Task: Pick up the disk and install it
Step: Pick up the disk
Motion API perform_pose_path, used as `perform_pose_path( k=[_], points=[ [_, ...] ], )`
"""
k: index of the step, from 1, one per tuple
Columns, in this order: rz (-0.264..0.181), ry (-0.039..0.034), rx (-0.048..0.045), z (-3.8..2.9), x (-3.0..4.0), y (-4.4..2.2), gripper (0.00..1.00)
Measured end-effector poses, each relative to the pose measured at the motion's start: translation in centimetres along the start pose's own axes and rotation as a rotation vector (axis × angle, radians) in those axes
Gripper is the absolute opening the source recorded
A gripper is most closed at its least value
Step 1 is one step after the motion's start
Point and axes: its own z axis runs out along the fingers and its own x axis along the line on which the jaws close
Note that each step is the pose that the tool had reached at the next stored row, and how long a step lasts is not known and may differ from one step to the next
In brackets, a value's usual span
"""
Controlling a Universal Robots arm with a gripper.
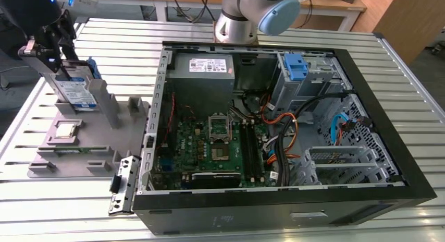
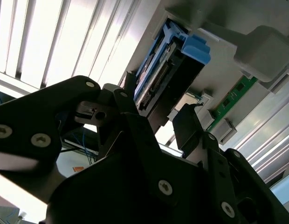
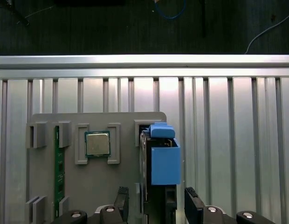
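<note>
The disk (image 3: 159, 173) stands upright between the open gripper (image 3: 157, 199) fingers, touching neither

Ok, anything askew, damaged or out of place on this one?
Nothing stands out. The disk stands upright in the grey fixture, the open pincer straddling it; the processor chip sits square in its recess.

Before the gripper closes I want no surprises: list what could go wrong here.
The disk stands upright in the fixture, straddled by the open gripper; a skewed grip or lift might jam it. The chip lies beside that slot; a finger could knock it. Cables cross the case and might snag the disk.
</note>
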Motion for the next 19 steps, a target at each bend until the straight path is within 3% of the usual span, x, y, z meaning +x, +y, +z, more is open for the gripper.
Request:
perform_pose_path(
  k=[7, 8, 13, 14, 19],
  points=[
    [0.000, 0.0000, 0.0000, -0.01, 0.00, 0.00, 0.57],
    [0.000, 0.0000, 0.0000, -0.02, 0.00, 0.00, 0.51],
    [0.000, 0.0000, 0.0000, -0.02, 0.00, 0.00, 0.49],
    [0.000, 0.0000, 0.0000, -0.02, 0.00, 0.00, 0.42],
    [0.000, 0.0000, 0.0000, -0.03, 0.00, 0.00, 0.42]
  ],
)
